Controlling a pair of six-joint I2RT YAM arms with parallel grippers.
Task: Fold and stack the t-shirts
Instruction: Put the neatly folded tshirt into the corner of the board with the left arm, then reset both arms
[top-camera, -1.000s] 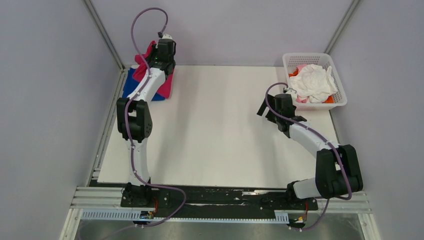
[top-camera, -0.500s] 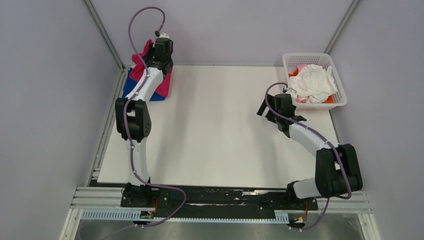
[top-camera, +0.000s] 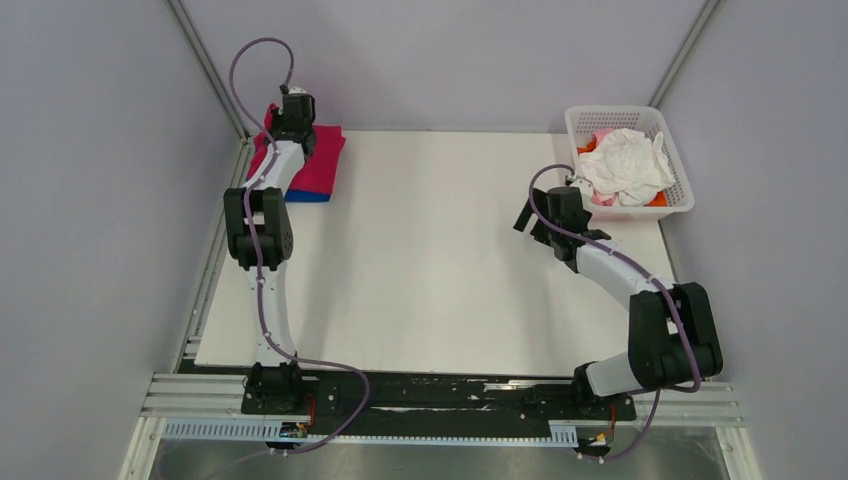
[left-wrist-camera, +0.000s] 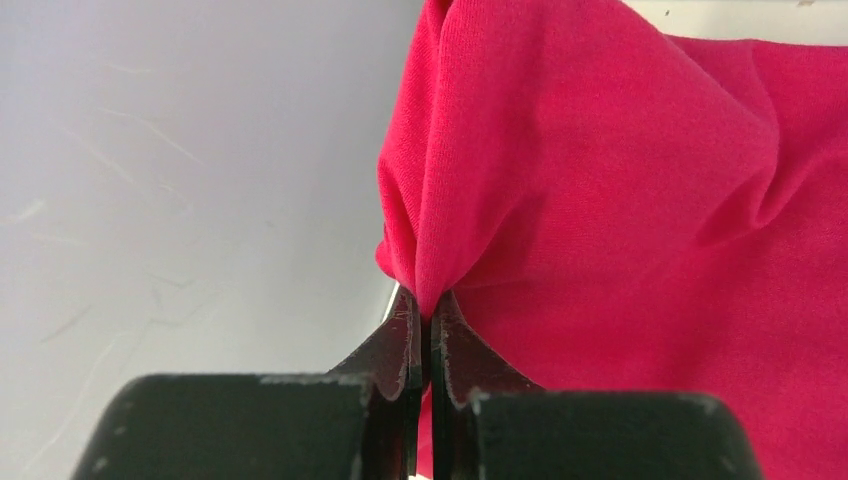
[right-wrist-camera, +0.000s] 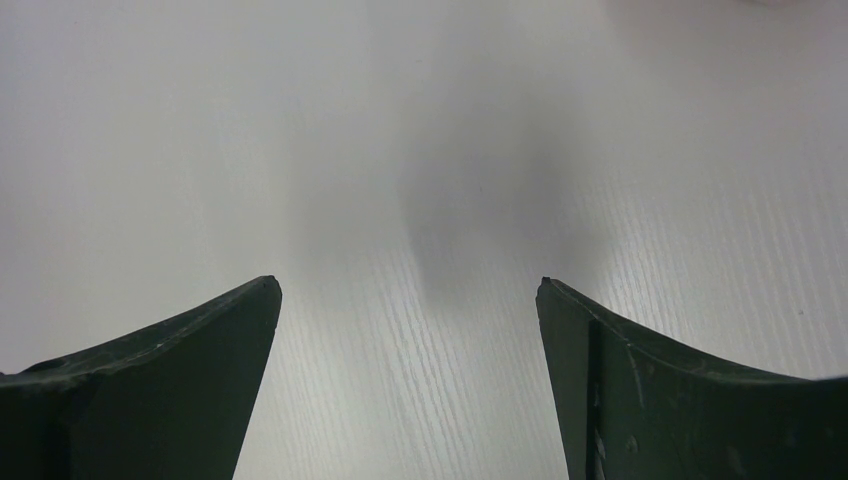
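Note:
A magenta-pink t-shirt (top-camera: 322, 160) lies folded on a royal blue t-shirt (top-camera: 306, 196) at the table's far left corner. My left gripper (top-camera: 289, 106) is over the stack's back left edge, shut on a pinched fold of the magenta shirt (left-wrist-camera: 620, 200); in the left wrist view its jaws (left-wrist-camera: 430, 300) clamp the cloth next to the grey wall. My right gripper (top-camera: 527, 215) hovers open over bare table right of centre, and nothing lies between its fingers (right-wrist-camera: 408, 285). A crumpled white t-shirt (top-camera: 625, 160) tops the pile in the basket, with orange (top-camera: 658, 200) and pale pink (top-camera: 603, 198) cloth under it.
The white lattice basket (top-camera: 683, 205) stands at the table's far right corner. Grey walls close in the left, back and right sides. The white tabletop (top-camera: 430, 270) spreads between the two arms.
My left arm has swung left and down with the magenta shirt, which now lies flatter over the blue one. The right arm has not moved.

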